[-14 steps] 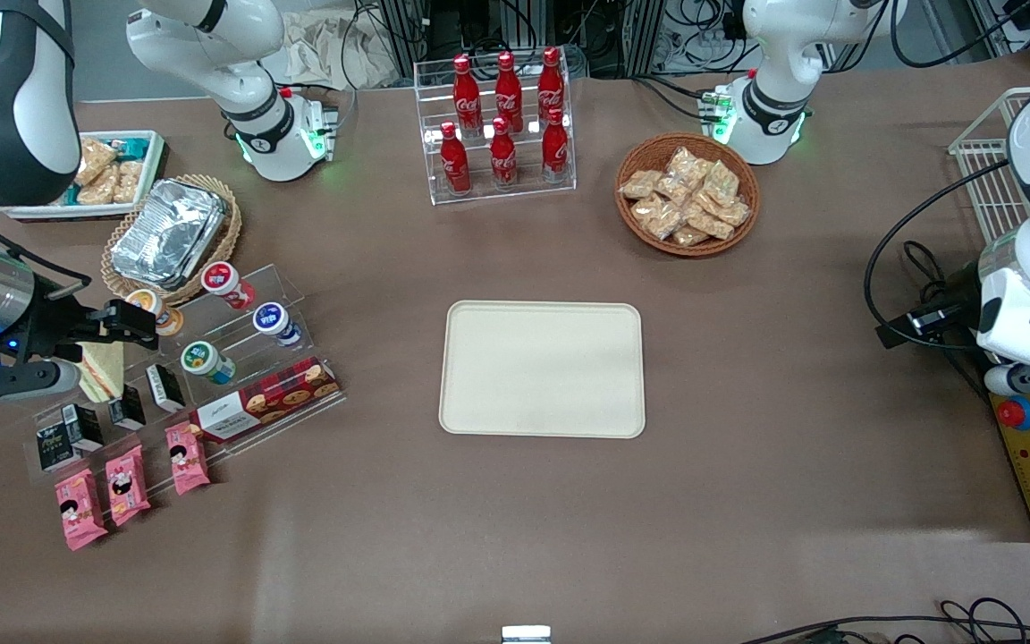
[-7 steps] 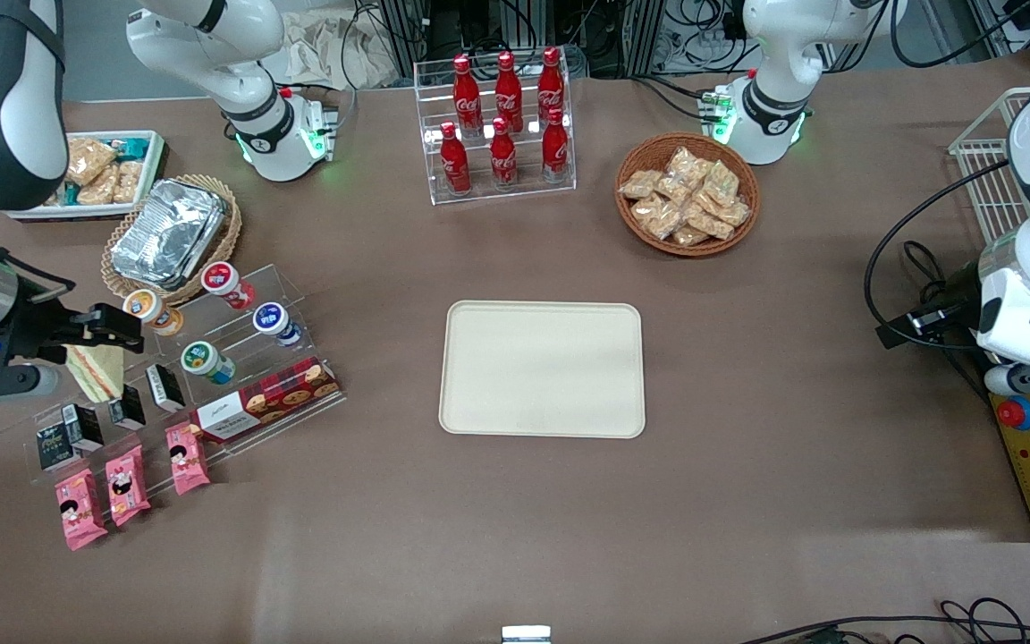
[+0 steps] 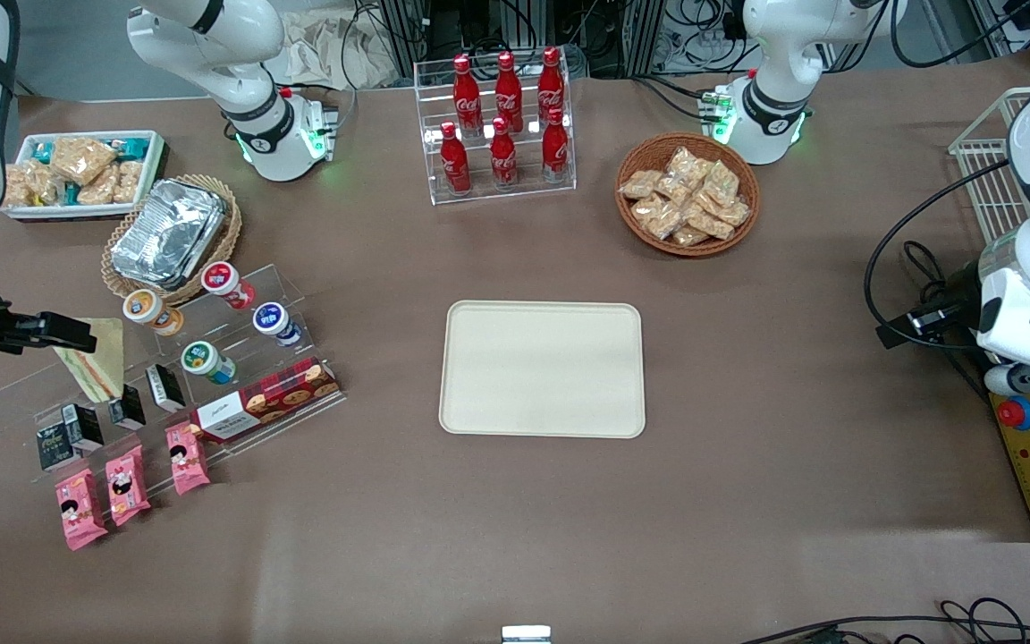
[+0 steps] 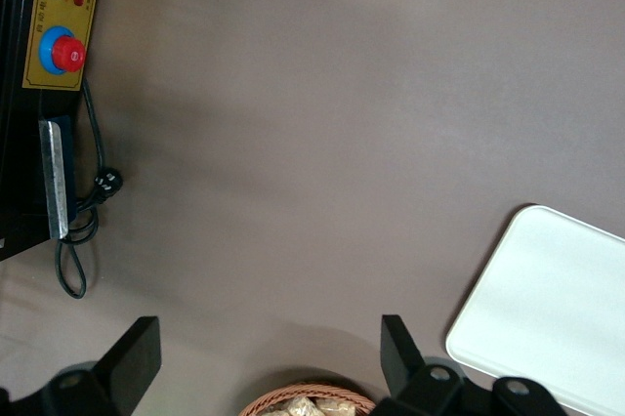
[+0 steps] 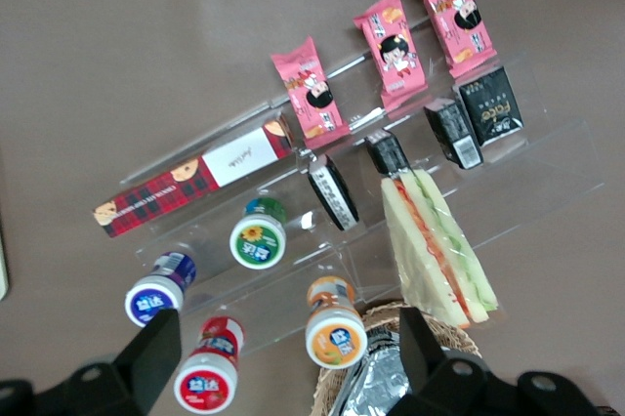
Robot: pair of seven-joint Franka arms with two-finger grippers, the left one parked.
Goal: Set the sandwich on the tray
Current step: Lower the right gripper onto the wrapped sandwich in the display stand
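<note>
I'm keeping the gripper (image 5: 283, 362) spread wide and holding nothing, hovering above the sandwich (image 3: 90, 365) lying on the clear rack (image 3: 238, 358). The tray (image 3: 542, 369) is sitting mid-table, well apart.

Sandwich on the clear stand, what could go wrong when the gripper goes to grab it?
The open gripper hangs over the stand, not on the sandwich. The orange-lid cup and a black box sit right beside it, so the fingers may knock them over. The clear wrap could also slip.
</note>
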